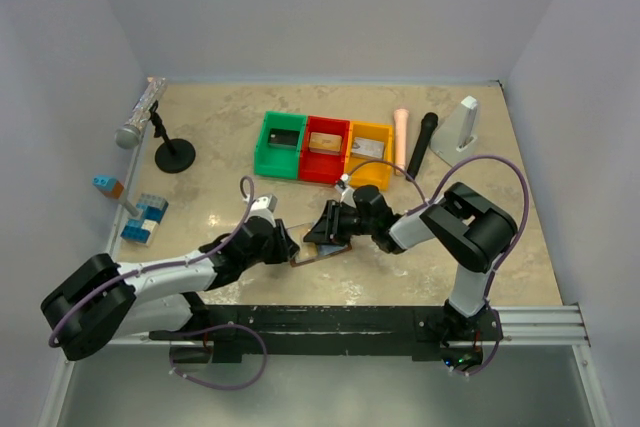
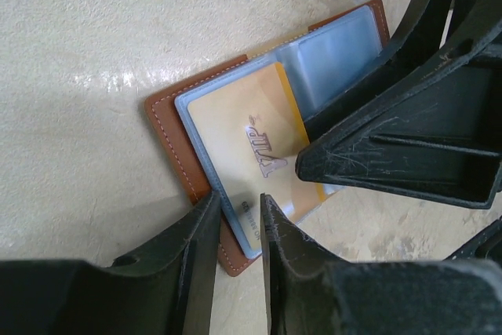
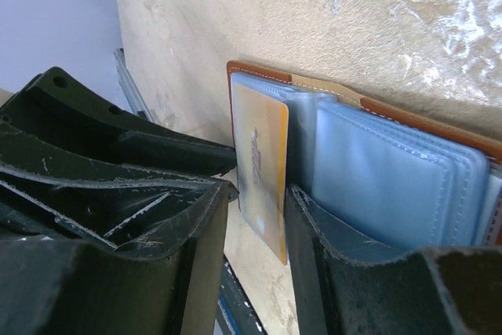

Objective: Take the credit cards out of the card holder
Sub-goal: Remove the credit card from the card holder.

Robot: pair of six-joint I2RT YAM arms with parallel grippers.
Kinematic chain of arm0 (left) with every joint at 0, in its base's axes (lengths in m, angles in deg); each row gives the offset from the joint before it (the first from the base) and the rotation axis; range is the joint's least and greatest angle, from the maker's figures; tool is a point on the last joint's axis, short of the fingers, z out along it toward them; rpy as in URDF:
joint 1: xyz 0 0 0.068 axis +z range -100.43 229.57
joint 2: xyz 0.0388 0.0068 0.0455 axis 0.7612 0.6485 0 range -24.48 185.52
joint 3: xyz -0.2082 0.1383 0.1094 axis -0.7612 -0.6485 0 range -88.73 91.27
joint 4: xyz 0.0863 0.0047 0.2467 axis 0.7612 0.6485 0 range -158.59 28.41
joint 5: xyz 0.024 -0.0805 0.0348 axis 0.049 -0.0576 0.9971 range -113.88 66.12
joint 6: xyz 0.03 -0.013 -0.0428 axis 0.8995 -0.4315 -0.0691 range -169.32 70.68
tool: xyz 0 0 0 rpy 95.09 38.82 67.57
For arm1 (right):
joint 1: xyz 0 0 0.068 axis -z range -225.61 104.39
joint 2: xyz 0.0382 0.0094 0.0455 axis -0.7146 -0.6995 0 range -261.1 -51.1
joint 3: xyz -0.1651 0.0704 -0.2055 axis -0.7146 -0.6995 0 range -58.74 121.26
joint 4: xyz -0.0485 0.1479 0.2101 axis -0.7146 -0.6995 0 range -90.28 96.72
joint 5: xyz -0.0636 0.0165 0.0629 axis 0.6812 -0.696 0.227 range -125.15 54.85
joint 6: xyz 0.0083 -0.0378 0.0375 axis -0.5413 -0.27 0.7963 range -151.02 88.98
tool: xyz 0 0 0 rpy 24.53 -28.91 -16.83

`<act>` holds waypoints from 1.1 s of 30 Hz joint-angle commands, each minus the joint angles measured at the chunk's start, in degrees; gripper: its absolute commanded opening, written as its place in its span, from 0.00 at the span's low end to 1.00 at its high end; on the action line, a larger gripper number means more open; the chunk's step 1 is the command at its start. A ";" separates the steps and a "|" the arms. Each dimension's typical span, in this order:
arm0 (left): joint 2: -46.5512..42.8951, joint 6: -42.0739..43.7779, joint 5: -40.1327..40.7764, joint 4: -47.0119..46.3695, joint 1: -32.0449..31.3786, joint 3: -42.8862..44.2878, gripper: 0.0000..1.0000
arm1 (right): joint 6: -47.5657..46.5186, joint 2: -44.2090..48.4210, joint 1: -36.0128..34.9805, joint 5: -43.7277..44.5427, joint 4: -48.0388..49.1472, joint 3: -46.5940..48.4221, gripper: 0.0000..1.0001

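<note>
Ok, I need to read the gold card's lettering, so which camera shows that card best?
The left wrist view: the gold card faces the camera inside the card holder's clear sleeve, lettering legible. The right wrist view catches it steeply foreshortened; in the top view it is too small to make out.

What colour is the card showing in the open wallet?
The card is pale yellow-gold with greyish VIP lettering. The left wrist view shows it best.
</note>
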 commanded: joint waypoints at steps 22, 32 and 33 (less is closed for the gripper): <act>1.35 1.08 2.95 3.34 -0.59 1.94 0.14 | -4.97 1.15 -0.87 -4.98 -5.04 3.83 0.38; 3.11 0.38 1.28 -0.09 -0.68 0.63 0.08 | -4.53 -0.69 -2.28 -7.09 -5.91 6.65 0.39; 3.02 0.38 1.28 -0.09 -0.77 0.71 0.08 | -4.62 -0.87 -2.36 -7.09 -6.18 6.91 0.39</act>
